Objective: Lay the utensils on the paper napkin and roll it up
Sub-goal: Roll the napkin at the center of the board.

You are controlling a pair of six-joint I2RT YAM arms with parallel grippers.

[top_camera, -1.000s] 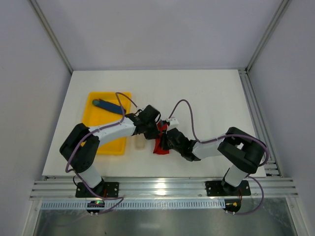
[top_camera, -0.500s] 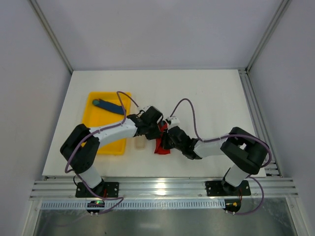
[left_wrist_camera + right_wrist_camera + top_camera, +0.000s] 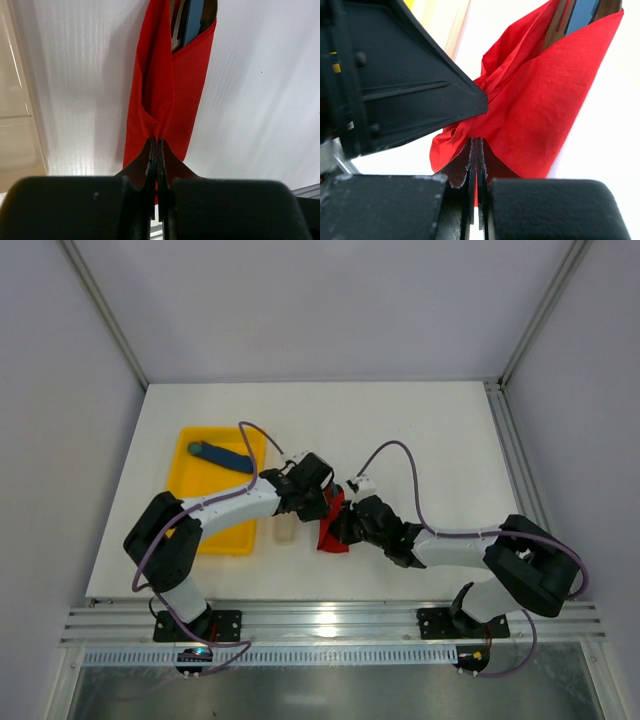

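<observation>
I see the napkin folded into a narrow red strip near the middle of the table, right of the tray; the left gripper has its jaws together, pinching a raised fold of it; the right gripper is likewise clamped on its near edge. The utensils poke out of the far open end, tucked inside the fold.

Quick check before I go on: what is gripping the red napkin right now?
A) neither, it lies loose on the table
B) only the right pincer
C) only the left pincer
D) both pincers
D: in the wrist views the left pincer and the right pincer are each shut on a fold of the red napkin, with utensils poking from its far end.
</observation>
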